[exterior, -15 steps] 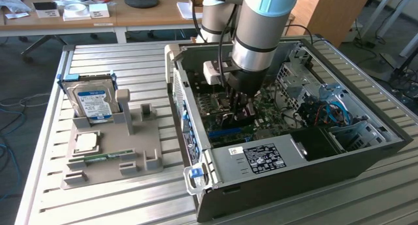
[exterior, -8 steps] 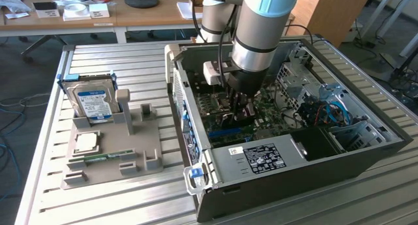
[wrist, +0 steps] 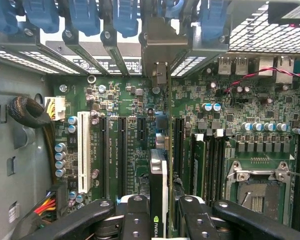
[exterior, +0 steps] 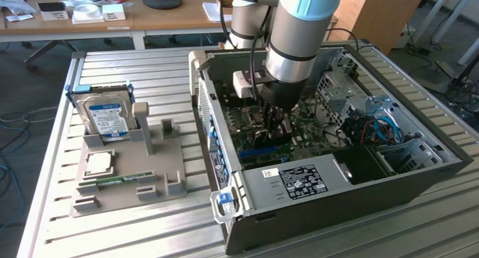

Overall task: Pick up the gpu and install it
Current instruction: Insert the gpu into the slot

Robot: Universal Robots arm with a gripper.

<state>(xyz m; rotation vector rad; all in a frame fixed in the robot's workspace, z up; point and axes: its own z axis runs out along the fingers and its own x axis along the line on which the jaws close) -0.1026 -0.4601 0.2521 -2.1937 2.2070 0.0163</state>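
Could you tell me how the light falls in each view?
Exterior view: daylight brightens the table slats, while the case interior sits shadowed beneath the arm. Wrist view: the motherboard is evenly lit, and the gpu edge gleams pale in the gripper.

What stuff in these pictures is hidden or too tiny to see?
- Wrist view: the gpu is edge-on, so its face is hidden, and its near end is cut off by the picture's edge.
- Exterior view: the gripper covers the slot under the card, so whether it's seated is unclear.
- Exterior view: writing on the hard drive is too small to read.
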